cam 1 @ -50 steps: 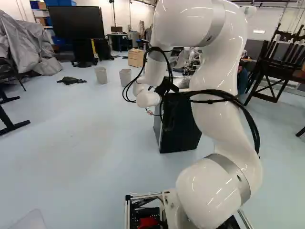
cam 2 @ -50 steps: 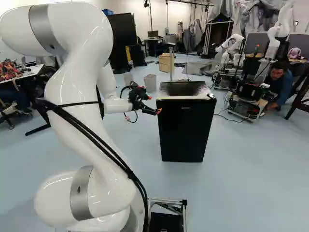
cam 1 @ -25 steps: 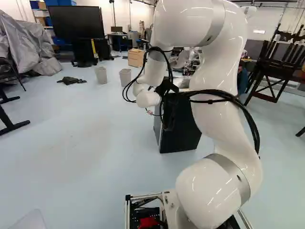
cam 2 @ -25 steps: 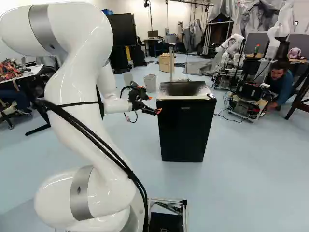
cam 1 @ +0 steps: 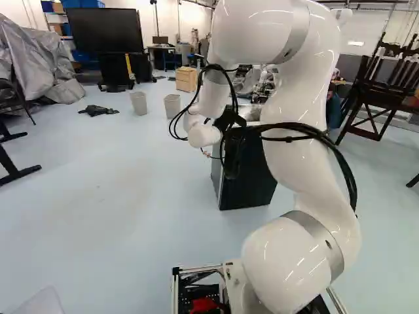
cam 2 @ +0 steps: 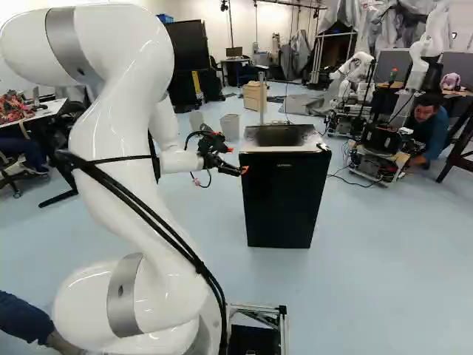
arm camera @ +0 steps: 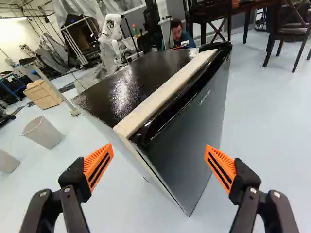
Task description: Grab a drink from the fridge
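Fingers [cam 2: 244,171] spread wide, empty, near black fridge [cam 2: 284,207], a person's blue-clad limb [cam 2: 24,318] newly beside the arm [cam 2: 122,126]

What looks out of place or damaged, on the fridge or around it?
One oddity: a dark crumpled item on the floor, left of the wastebaskets in the left base view; can't tell what. The mini fridge stands upright, door looks shut, no visible damage.

Base views face ahead from behind arm [cam 2: 122,122]; wrist view closer — all share fridge [cam 2: 284,207]
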